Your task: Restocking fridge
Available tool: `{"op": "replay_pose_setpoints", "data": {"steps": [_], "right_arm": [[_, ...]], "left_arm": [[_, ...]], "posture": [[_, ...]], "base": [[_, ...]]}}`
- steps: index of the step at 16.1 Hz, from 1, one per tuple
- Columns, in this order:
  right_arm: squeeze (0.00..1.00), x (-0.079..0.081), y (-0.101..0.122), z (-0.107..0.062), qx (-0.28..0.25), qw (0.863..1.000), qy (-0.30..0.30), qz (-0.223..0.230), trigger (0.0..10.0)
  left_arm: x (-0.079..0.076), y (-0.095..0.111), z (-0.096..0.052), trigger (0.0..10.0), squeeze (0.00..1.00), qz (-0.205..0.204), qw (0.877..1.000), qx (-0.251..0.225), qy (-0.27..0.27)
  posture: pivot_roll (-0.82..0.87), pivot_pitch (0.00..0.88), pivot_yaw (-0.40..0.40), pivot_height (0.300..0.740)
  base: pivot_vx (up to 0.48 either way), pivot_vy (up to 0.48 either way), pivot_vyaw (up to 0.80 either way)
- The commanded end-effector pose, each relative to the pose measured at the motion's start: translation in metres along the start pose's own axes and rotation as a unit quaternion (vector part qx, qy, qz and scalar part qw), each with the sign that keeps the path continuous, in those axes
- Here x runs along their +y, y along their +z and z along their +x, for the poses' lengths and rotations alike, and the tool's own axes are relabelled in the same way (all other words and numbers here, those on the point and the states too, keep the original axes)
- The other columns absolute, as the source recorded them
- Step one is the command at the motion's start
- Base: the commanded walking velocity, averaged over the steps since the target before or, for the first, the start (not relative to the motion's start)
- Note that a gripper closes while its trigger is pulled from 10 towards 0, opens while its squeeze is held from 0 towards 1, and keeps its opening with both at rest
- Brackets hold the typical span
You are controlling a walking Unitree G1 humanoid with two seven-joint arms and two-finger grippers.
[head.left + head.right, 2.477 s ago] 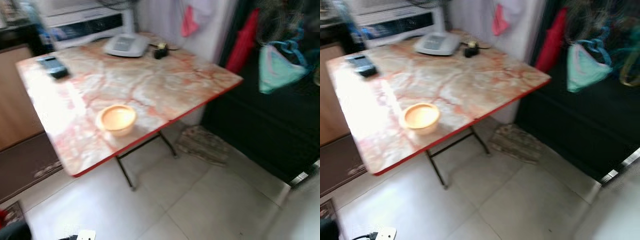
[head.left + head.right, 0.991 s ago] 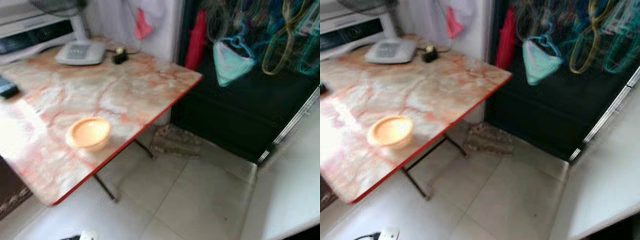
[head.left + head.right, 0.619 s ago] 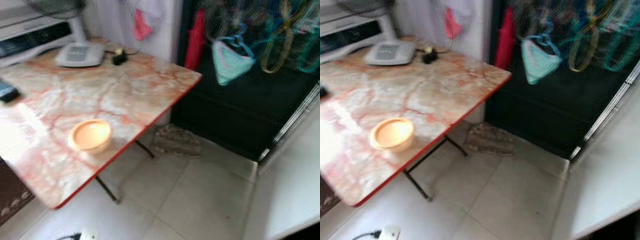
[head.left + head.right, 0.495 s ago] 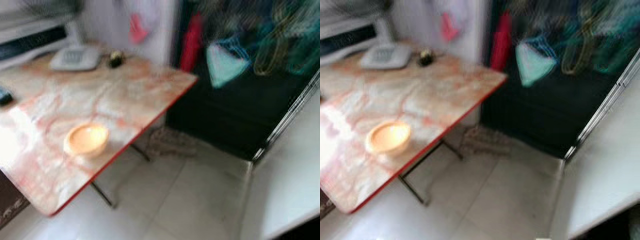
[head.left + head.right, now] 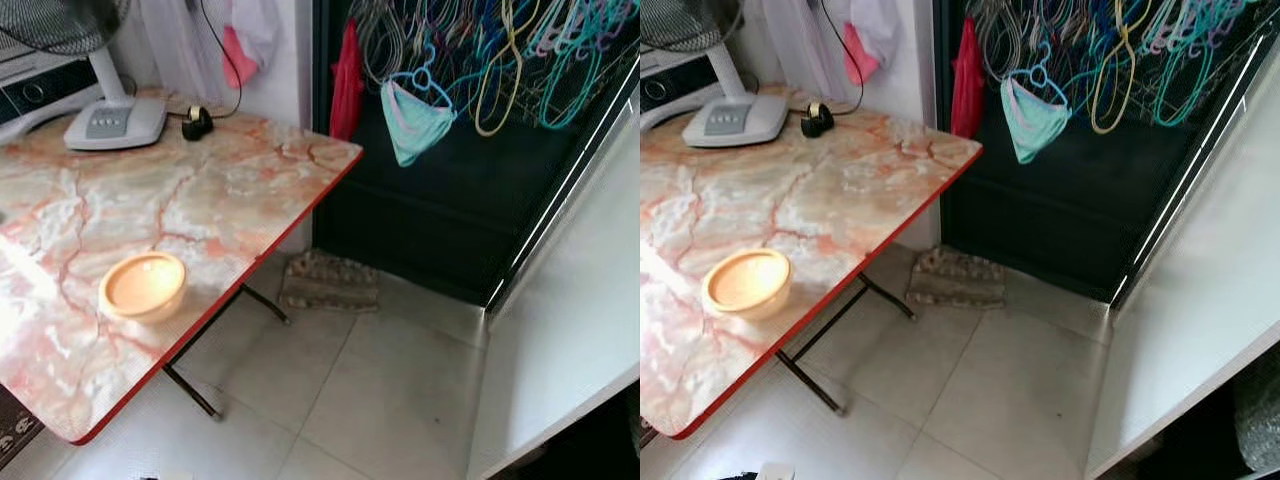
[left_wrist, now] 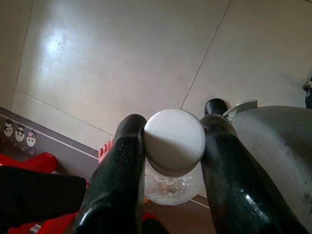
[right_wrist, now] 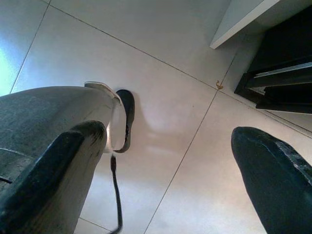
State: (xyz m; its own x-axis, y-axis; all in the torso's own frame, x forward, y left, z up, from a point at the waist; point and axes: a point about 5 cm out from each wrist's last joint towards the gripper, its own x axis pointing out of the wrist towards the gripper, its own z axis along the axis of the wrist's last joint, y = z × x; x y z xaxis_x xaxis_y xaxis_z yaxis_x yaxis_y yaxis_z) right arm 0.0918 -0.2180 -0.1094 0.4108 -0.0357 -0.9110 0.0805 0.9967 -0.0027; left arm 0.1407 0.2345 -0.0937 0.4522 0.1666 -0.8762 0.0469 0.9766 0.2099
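My left gripper (image 6: pixel 173 127) hangs low over the tiled floor, shut on a clear bottle with a white ribbed screw cap (image 6: pixel 174 141); its black fingers (image 6: pixel 121 170) press the neck from both sides. The bottle's body is mostly hidden below the cap. My right gripper (image 7: pixel 161 161) also hangs above the floor tiles, open, its fingers (image 7: pixel 273 170) wide apart with nothing between them. A tall white panel (image 5: pixel 580 330) stands at the right of the head views.
A folding table (image 5: pixel 250 190) with a marbled top and red edge stands to the left, bearing an orange bowl (image 5: pixel 143 286), a fan base (image 5: pixel 110 122) and a tape roll (image 5: pixel 196 123). Ahead, a dark opening holds hangers (image 5: pixel 480 60). A doormat (image 5: pixel 330 283) lies on the pale tiles.
The head camera has swung to the right and the picture has sharpened: the table sits further left in view and more of the white panel shows. Nothing on the table moved.
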Motion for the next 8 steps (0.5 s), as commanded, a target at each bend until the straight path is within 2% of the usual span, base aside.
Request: {"op": "replay_pose_setpoints", "data": {"steps": [1, 2, 8], "right_arm": [[0.00, 0.0020, -0.0017, 0.0001, 0.003, 1.000, 0.001, 0.004, 10.0], [0.00, 0.0020, -0.0018, 0.0001, 0.003, 1.000, 0.001, 0.006, 10.0], [0.00, 0.0006, -0.0008, 0.0000, 0.002, 1.000, 0.000, 0.004, 10.0]], "left_arm": [[0.0004, -0.0044, -0.0006, 10.0, 0.00, 0.000, 1.000, 0.007, -0.003], [0.0006, -0.0043, -0.0006, 10.0, 0.00, 0.001, 1.000, 0.007, -0.003], [-0.0005, -0.0034, -0.0004, 10.0, 0.00, 0.004, 1.000, 0.007, -0.006]], "posture": [[0.08, 0.000, -0.004, 0.740], [0.08, 0.000, -0.002, 0.740], [0.08, 0.000, -0.010, 0.740]], "base": [[0.000, -0.285, 0.00], [0.000, 0.330, -0.80], [0.000, 0.049, 0.00]]}}
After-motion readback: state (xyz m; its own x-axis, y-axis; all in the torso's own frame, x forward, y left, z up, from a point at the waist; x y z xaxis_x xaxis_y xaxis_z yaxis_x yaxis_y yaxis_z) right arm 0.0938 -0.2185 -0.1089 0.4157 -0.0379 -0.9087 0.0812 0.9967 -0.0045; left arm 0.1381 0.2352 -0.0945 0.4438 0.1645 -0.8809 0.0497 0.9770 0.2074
